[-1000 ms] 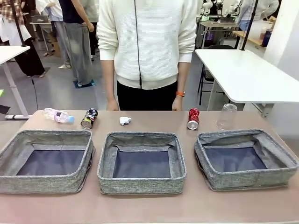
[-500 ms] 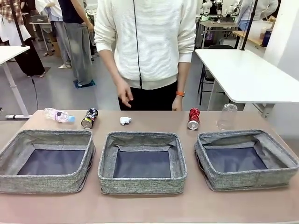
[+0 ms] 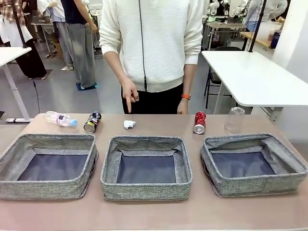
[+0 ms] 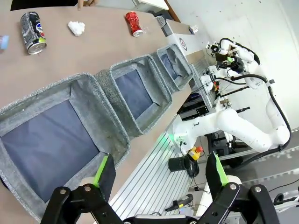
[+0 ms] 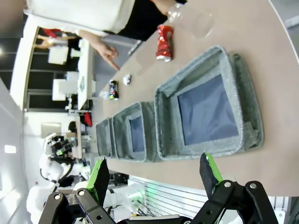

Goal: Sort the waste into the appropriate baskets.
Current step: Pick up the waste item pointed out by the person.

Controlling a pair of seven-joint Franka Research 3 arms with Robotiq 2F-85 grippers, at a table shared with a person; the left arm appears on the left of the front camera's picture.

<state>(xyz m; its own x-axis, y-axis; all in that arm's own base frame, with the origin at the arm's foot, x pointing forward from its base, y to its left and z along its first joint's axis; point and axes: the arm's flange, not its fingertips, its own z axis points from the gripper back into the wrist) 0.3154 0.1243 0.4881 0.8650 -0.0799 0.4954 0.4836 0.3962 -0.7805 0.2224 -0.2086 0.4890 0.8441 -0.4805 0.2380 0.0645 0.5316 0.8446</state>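
Three grey fabric baskets stand in a row: left [image 3: 43, 188], middle [image 3: 144, 190], right [image 3: 255, 186]. Behind them on the table lie a clear bottle [image 3: 59, 119], a dark printed can [image 3: 91, 122], a white paper wad [image 3: 128, 124], a red can [image 3: 199, 122] and an upturned clear cup [image 3: 234, 120]. The person's hand [image 3: 129, 95] hangs above the paper wad, a finger pointing down. My left gripper [image 4: 158, 164] is open and holds nothing, high up, out of the front view. My right gripper [image 5: 154, 167] is open and holds nothing, high up, out of the front view.
The person in a white sweater stands at the far edge. A white table [image 3: 255, 77] stands behind on the right. Bare tabletop runs along the near edge in front of the baskets.
The person's hand has lifted from the table's far edge and now points down over the paper wad. Neither gripper has changed.
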